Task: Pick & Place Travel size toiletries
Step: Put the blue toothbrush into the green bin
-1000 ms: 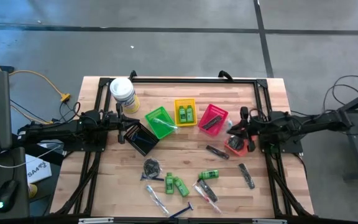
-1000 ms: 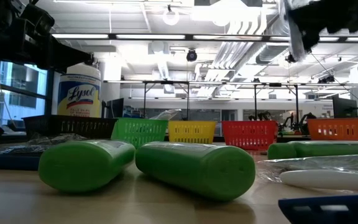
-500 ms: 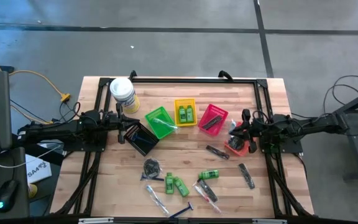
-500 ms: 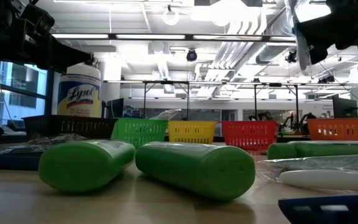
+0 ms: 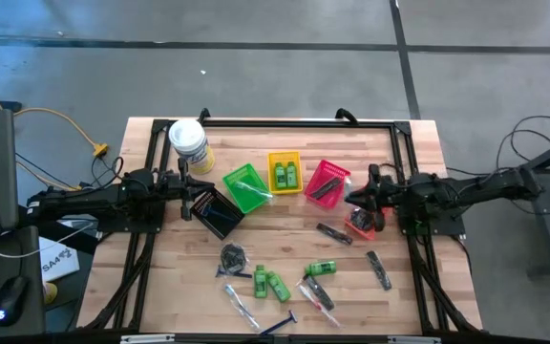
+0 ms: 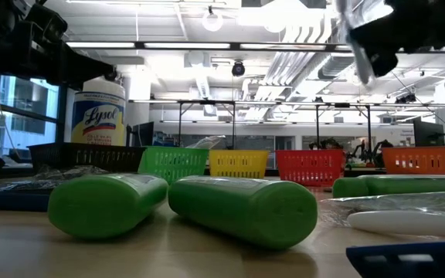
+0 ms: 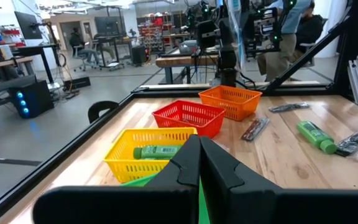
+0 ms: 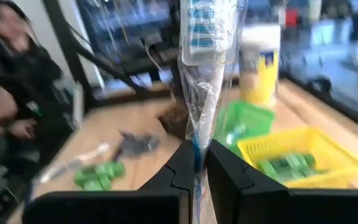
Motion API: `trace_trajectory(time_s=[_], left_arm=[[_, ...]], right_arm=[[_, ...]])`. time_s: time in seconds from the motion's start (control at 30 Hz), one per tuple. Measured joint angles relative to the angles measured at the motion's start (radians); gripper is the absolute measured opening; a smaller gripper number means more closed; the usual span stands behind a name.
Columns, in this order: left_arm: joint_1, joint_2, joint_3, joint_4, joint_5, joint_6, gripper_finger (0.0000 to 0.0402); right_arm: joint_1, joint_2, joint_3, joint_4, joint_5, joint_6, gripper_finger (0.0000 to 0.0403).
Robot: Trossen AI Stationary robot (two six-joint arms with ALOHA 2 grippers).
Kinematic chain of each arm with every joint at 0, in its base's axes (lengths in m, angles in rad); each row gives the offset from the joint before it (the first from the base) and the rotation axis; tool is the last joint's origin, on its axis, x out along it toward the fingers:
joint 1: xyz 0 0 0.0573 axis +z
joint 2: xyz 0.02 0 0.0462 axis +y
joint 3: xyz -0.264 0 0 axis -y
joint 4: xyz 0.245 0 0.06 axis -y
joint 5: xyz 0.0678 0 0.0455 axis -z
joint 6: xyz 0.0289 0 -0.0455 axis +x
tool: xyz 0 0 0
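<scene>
Clear-wrapped toothbrush (image 8: 202,81) stands pinched between right gripper (image 8: 199,163) fingers.

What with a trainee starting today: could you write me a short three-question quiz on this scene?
1. True or false: the right claw is shut on a clear packet.
2. Which one holds green bottles? A red basket; B yellow basket; C orange basket.
3. Fill in: the left claw is ____ and holds nothing.

Key: 1 true; 2 B; 3 shut.
</scene>
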Motion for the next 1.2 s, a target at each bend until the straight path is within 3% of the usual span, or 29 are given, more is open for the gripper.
trace_trajectory(time_s=[0.23,0.43,0.63,0.73,0.83,0.97,1.2], left_arm=[[0.000,0.000,0.000,0.028,0.000,0.000,0.0000],[0.000,0.000,0.000,0.038,0.001,-0.008,0.0000],[0.000,0.000,0.000,0.037,0.001,-0.014,0.0000],[0.000,0.000,0.000,0.041,0.003,-0.014,0.0000],[0.000,0.000,0.000,0.046,0.003,-0.015,0.0000],[0.000,0.000,0.000,0.045,0.006,-0.026,0.0000],[0.000,0.000,0.000,0.033,0.008,-0.027,0.0000]], right_arm=[[-0.006,0.335,0.278,-0.157,0.026,-0.016,0.0020],[-0.055,0.604,0.471,-0.179,-0.054,-0.076,0.0020],[-0.127,0.820,0.654,-0.200,-0.203,-0.093,0.0020],[-0.144,0.934,0.763,-0.221,-0.214,-0.122,0.0020],[-0.162,1.037,0.845,-0.198,-0.245,-0.154,0.0020],[-0.204,1.152,0.919,-0.093,-0.396,-0.140,0.0020],[-0.275,1.328,1.049,-0.040,-0.440,-0.094,0.0020]])
